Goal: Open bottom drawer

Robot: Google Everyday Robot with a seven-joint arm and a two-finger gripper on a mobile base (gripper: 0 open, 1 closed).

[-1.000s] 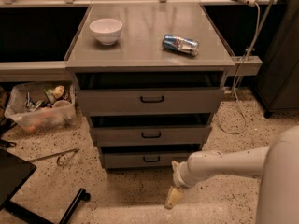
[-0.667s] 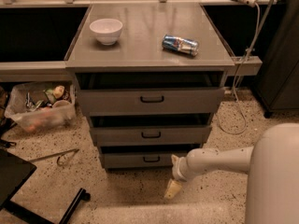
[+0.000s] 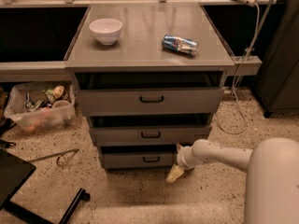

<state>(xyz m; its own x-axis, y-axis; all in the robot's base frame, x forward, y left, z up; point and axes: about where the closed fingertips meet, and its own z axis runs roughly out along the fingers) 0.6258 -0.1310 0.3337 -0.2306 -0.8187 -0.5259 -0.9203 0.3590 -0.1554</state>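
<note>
Inspecting the near side of the cabinet (image 3: 140, 55): found gripper (image 3: 175, 173) low by the near right foot, close over the floor (image 3: 140, 199), pointing down and left; spread fully open, nothing seen in it. Located bottom drawer (image 3: 126, 161) as lowest of three grey fronts, set back under the middle drawer (image 3: 117, 135), with small black loop handle (image 3: 151, 159) at centre of its front, left of the gripper and apart from it. Judged not yet engaged: handle untouched. Risks noted as follows. First, missing the handle: small loop, shadowed by the overhanging front above, approached from the right at a slant, so likely to be slid past or caught at one edge only. Second, taking the wrong front: middle handle (image 3: 150, 134) directly above and near, easily hooked by rising too high. Third, striking the cabinet's right corner or scraping the floor, with the arm (image 3: 219, 154) carried so low. Fourth, pulling off-axis from the right, so binding the drawer on its runners or dragging the whole cabinet. Also logged on top: bowl (image 3: 105, 30) far left and can (image 3: 180, 44) lying on its side, liable to shift or roll if jolted. Cable (image 3: 240, 71) hanging to the floor at right, near the arm, liable to snag.
</note>
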